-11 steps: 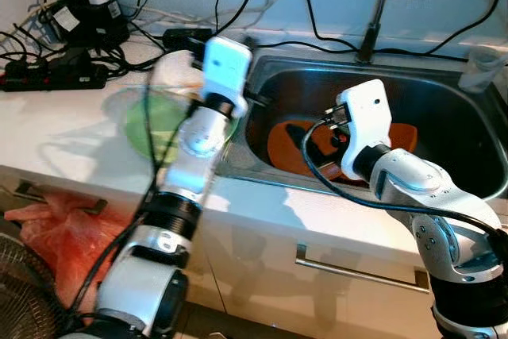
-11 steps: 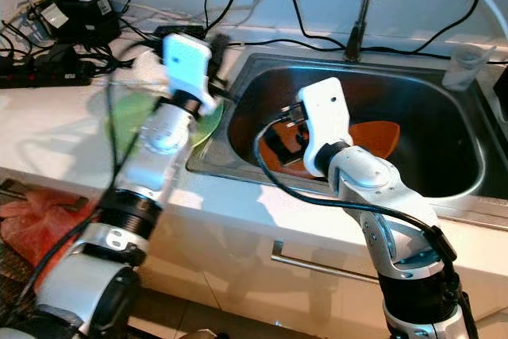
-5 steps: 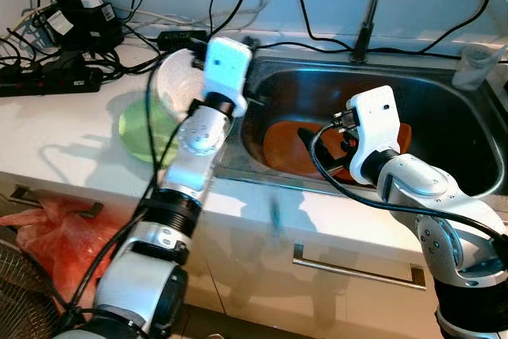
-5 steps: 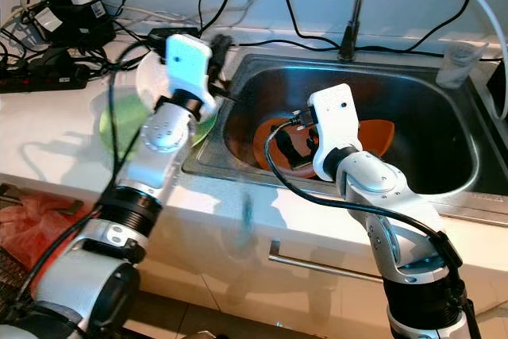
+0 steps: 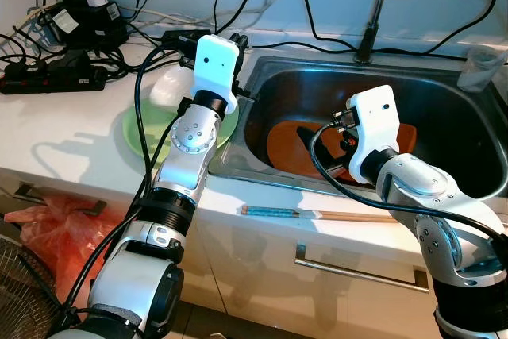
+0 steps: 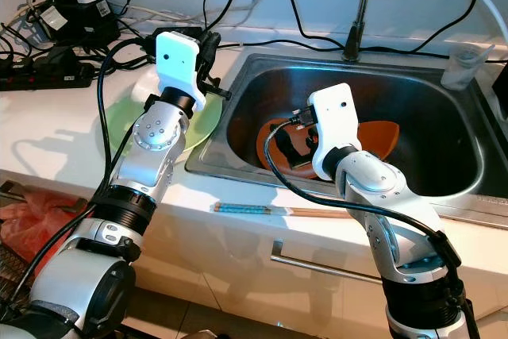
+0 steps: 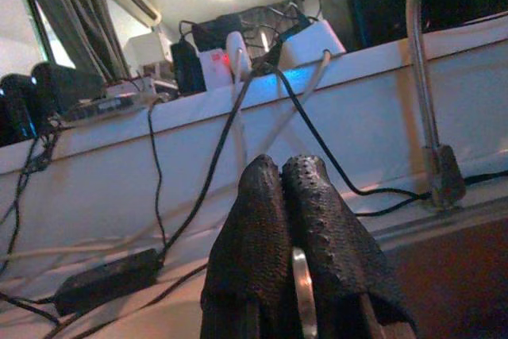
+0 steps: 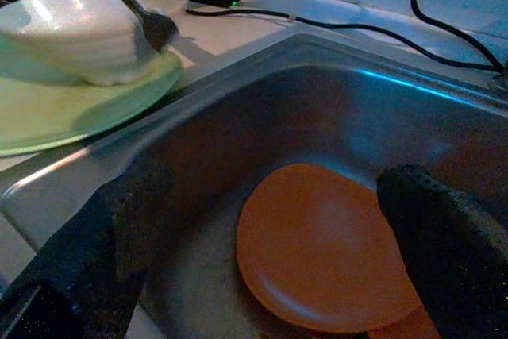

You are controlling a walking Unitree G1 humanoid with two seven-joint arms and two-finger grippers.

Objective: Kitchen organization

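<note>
Chopsticks (image 5: 317,214) lay flat on the front edge of the table (image 5: 63,136), just before the sink (image 5: 444,109) rim, their blue ends toward the robot's left and the wooden ends toward its right.

Left gripper (image 7: 279,172) was raised over the back corner of the table beside the sink, above the rim of a green plate (image 5: 139,136). Its jaws were pressed together, and a thin metal handle (image 7: 300,291) ran up between the fingers (image 7: 254,228). In the right wrist view a spoon (image 8: 147,21) stood tilted with its bowl against a white bowl (image 8: 79,33); whether that was the same piece the left jaws pinched could not be told for certain. The white bowl sat on the green plate, close to the sink's left edge.

Right gripper (image 8: 278,220) hung inside the sink with its jaws spread wide, one finger to each side of an orange plate (image 8: 317,244) lying on the sink floor. The fingers did not touch it. A second orange piece (image 5: 401,134) showed beyond the first, partly hidden by the right arm.

Behind the table ran a tangle of black cables (image 5: 262,5), a power strip (image 5: 55,77) and adapters (image 5: 87,13) along the wall. A tap (image 5: 373,13) rose at the back of the sink, and a clear cup (image 5: 480,65) stood on its far right corner. A red bag (image 5: 55,224) lay low at the left, beneath the table edge.
</note>
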